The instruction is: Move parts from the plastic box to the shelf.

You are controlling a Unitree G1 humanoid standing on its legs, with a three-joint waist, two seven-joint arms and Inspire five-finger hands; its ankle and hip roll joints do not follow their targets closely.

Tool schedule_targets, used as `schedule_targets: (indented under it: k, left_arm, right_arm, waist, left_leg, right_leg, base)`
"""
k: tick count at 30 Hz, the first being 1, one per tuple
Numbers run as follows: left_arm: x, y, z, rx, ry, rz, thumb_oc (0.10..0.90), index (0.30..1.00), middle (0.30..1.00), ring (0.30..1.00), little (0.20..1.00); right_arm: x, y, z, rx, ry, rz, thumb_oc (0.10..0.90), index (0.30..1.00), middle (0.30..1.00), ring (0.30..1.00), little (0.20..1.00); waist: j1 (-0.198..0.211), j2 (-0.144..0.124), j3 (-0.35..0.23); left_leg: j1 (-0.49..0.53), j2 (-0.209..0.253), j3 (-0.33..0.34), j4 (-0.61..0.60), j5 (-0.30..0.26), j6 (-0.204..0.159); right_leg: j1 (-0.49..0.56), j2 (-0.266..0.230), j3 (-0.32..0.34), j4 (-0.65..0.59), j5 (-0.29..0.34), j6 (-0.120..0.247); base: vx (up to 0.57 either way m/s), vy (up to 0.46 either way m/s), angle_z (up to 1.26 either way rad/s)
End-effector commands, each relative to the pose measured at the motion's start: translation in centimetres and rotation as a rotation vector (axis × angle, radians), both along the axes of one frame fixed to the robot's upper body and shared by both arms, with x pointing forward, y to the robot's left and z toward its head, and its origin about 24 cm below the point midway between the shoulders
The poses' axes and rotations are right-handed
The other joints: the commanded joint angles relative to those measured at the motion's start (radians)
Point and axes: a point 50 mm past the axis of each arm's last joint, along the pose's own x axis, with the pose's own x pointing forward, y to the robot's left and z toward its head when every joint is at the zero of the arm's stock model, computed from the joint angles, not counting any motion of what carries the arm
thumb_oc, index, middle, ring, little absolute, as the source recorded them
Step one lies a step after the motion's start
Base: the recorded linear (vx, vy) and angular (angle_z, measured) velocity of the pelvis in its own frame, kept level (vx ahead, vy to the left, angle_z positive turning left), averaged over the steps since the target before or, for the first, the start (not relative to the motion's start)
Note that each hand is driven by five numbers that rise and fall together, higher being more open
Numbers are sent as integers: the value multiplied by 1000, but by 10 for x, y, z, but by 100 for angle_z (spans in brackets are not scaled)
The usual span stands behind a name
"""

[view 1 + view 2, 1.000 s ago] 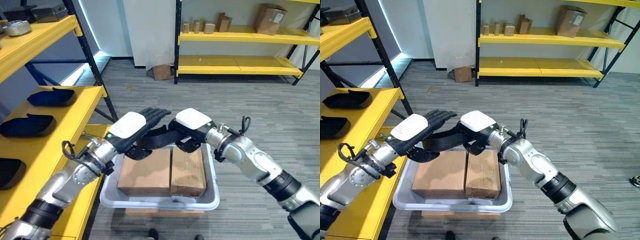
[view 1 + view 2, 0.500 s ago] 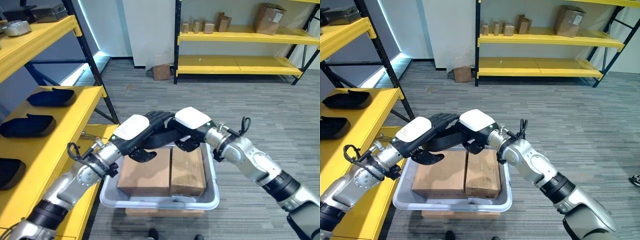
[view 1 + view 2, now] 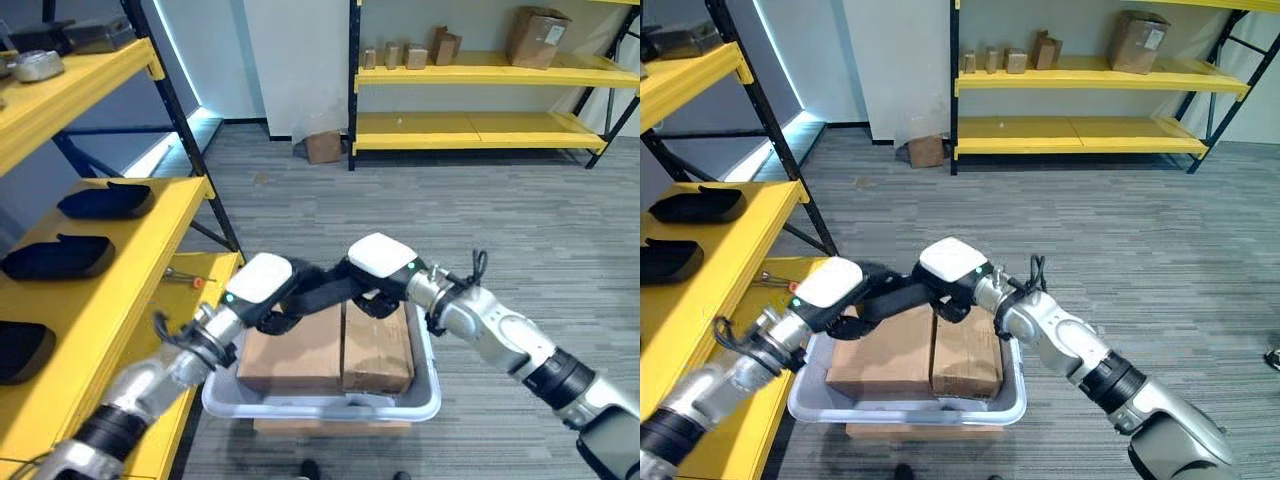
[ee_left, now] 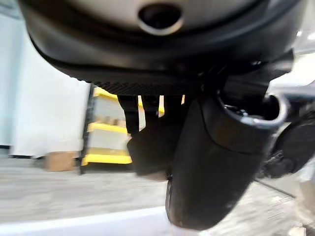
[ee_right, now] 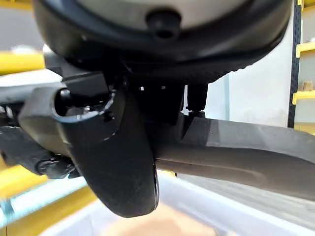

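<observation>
Holding a dark part [image 3: 318, 291] above the plastic box [image 3: 424, 400], both robot hands meeting on it: right robot hand [image 3: 380, 272] curled round one end, left robot hand [image 3: 265, 292] closing on the other. Judged step: handover toward the yellow shelf [image 3: 120, 280] on the left. Next calls for the right to release, then a carry to bare shelf beside the dark trays [image 3: 60, 256].

From my seat the plastic box [image 3: 425, 400] looks like smooth, slightly glossy pale grey plastic. The two cartons [image 3: 330, 345] inside it are matt brown cardboard, one creased along its top. The dark part [image 3: 325, 290] I see between the hands looks like matt black plastic or rubber. The left hand [image 3: 262, 280] and right hand [image 3: 383, 258] are matt black with smooth white covers. The shelf [image 3: 120, 265] is painted metal, yellow boards on dark posts. The floor [image 3: 500, 220] looks like rough grey carpet.
</observation>
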Motion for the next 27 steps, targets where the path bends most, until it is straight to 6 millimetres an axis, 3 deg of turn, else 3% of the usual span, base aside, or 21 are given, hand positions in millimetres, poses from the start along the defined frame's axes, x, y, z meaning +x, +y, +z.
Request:
schedule_targets:
  k: [1, 9, 16, 22, 25, 26, 27]
  left_arm:
    - [23, -8, 28, 42, -193, 6, 400, 300, 300, 300, 300]
    - [21, -10, 49, -66, -213, 17, 400, 300, 300, 300, 300]
    - [25, -33, 71, -232, -283, -57, 400, 300, 300, 300, 300]
    - [18, -64, 94, -321, -360, -211, 400, 300, 300, 300, 300]
    - [18, -66, 97, -335, -365, -216, 400, 300, 300, 300, 300]
    - [18, -66, 97, -333, -365, -217, 400, 300, 300, 300, 300]
    - [17, -65, 96, -329, -361, -213, 400, 300, 300, 300, 300]
  right_arm:
    - [-12, 44, 82, 329, -297, 259, 400, 300, 300, 300, 300]
    - [-11, 37, 96, 427, -279, 257, 400, 300, 300, 300, 300]
    - [-11, 51, 110, 568, -232, 282, 400, 300, 300, 300, 300]
    - [-12, 64, 98, 572, -135, 289, 400, 300, 300, 300, 300]
    - [-14, 65, 94, 558, -62, 306, 400, 300, 300, 300, 300]
    - [-15, 65, 94, 559, -50, 306, 469, 396, 396, 396, 396]
    - [-15, 64, 93, 567, -51, 299, 873, 962, 962, 962, 962]
  waist:
    - [-15, -33, -52]
    - [-9, -33, -52]
    - [-1, -38, -57]
    - [1, -41, -65]
    - [0, -44, -68]
    - [0, -45, -68]
    - [0, -45, -68]
  left_leg:
    - [58, 57, -6, -2, -87, -26]
    - [55, 58, -7, 3, -78, -28]
    - [57, 55, -19, 3, -82, -24]
    - [56, 50, -23, 2, -87, -22]
    - [58, 49, -22, 1, -90, -21]
    - [58, 49, -22, 0, -90, -21]
    - [58, 49, -22, 0, -90, -21]
  right_leg:
    - [3, -29, 9, 62, -85, 37]
    - [5, -27, 9, 61, -80, 29]
    - [11, -25, 7, 63, -83, 22]
    - [16, -29, 2, 62, -85, 24]
    - [18, -29, 1, 58, -85, 26]
    - [18, -29, 1, 57, -84, 27]
    - [18, -30, 0, 57, -83, 28]
  base:
    - [1, -7, -7]
    - [-2, -6, -2]
    - [0, 0, 0]
    - [0, 0, 0]
    - [0, 0, 0]
    - [0, 0, 0]
    - [0, 0, 0]
